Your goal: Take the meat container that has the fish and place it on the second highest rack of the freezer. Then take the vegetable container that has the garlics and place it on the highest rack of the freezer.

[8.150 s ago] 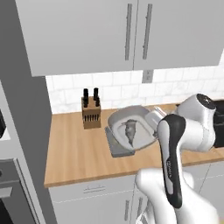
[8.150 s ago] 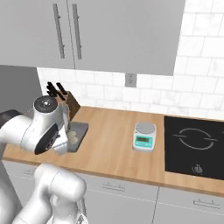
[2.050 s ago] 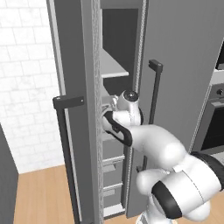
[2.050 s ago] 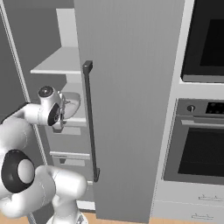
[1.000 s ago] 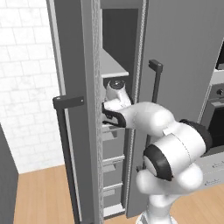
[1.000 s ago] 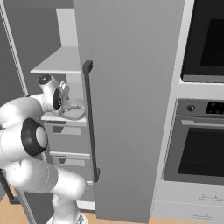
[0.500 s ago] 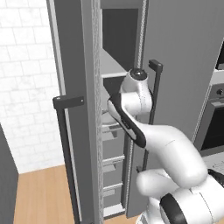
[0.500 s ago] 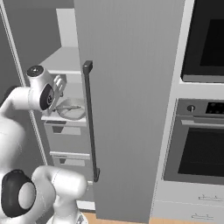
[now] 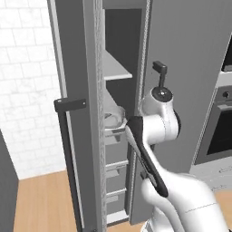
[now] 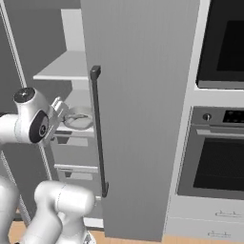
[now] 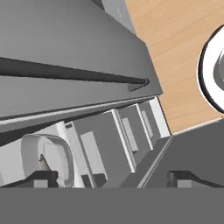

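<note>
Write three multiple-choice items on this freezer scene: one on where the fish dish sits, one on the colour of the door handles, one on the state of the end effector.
1. Where is the meat container?
A. On the second shelf down inside the freezer
B. On the wooden floor
C. Inside the oven

2. What colour are the freezer's bar handles?
A. White
B. Dark
C. Yellow

3. How is the end effector?
A. Shut on the dish
B. Shut on a handle
C. Open, holding nothing

Answers:
1 A: the right base view shows the pale dish resting on the shelf just below the top shelf.
2 B: the long vertical bar stands dark against the grey door.
3 C: in the hand view the two fingertips stand wide apart, and the dish with the fish lies beyond them on the shelf.
</note>
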